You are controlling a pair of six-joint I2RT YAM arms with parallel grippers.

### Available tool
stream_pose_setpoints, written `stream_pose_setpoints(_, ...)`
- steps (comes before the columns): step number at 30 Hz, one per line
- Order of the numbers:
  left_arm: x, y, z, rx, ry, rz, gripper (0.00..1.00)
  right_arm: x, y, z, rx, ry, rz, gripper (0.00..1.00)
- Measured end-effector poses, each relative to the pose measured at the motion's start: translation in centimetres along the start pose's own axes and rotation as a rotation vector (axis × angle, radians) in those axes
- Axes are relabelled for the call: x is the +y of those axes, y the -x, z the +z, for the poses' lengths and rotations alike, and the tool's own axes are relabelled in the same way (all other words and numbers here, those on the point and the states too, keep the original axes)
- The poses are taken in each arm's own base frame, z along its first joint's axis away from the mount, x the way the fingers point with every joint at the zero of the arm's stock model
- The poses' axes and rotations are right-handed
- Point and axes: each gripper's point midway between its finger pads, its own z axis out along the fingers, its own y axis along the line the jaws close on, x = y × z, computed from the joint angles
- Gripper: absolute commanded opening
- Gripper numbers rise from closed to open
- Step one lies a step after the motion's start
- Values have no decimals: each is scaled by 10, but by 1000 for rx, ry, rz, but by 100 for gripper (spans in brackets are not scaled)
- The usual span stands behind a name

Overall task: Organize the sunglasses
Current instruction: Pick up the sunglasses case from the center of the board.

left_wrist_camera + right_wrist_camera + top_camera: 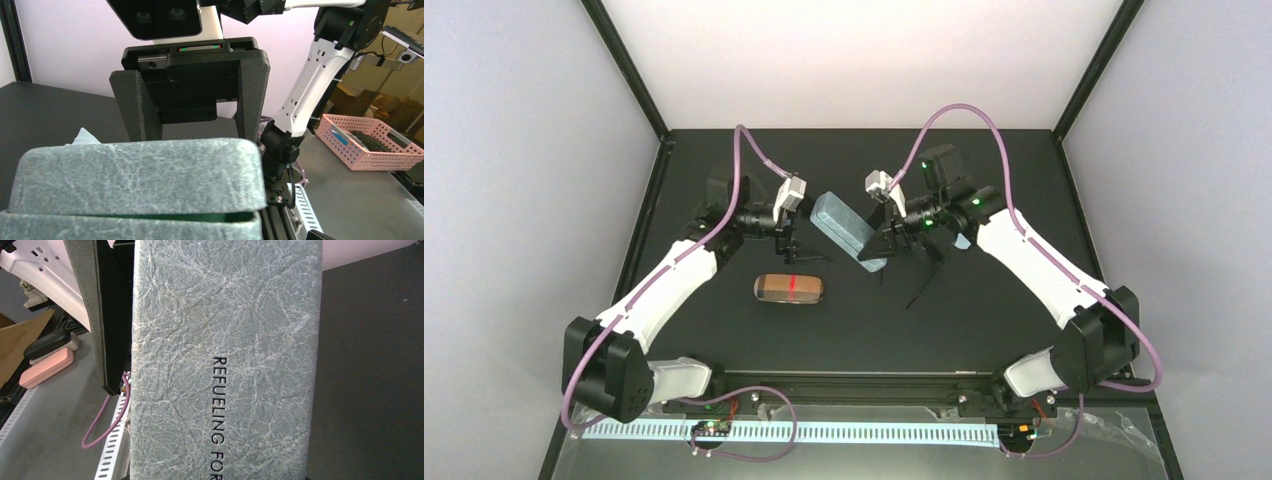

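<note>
Working the lid, I judge: the right gripper (885, 236) pinches the blue-grey glasses case (842, 226), lid ajar, and the left gripper (197, 127), spread wide at its nine o'clock, next needs the lid's edge.

Blue-grey case (225, 340) crackled, leather-like, matt; fingers (135, 107) ribbed matt black plastic; table (874, 330) matt black

Top external: high behind the arm bases (674, 380), looking down on the whole table (724, 330). Left wrist: past the left gripper (198, 138), close over the blue-grey case (135, 175), facing the right arm (310, 95). Right wrist: very close on that case. All share it.
</note>
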Motion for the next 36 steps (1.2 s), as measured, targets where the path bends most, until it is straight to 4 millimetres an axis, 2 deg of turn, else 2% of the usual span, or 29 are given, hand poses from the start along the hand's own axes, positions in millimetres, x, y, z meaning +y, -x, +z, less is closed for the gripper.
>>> stream_pose_setpoints(11, 3, 2, 5, -7, -9, -13, 98, 13, -1, 8, 5, 72, -10, 38)
stream_pose_setpoints(18, 3, 6, 5, -17, -9, 4, 82, 16, -1, 8, 1, 90, -8, 38)
stream_pose_setpoints(21, 3, 7, 5, -18, -9, -1, 79, 13, -3, 10, 6, 91, 0, 38)
stream_pose_setpoints(25, 7, 3, 7, -14, -14, -20, 69, 9, -6, 13, 14, 89, 13, 38)
stream_pose_setpoints(27, 8, 1, 7, -12, -17, -32, 67, 8, -7, 13, 17, 86, 14, 37)
stream_pose_setpoints(30, 8, 1, 7, -12, -22, -37, 70, 8, -7, 13, 17, 86, 13, 37)
stream_pose_setpoints(33, 8, 0, 7, -10, -23, -36, 85, 8, -7, 13, 17, 86, 16, 37)
stream_pose_setpoints(36, 7, -2, 7, -7, -24, -21, 90, 8, -7, 13, 14, 88, 22, 36)
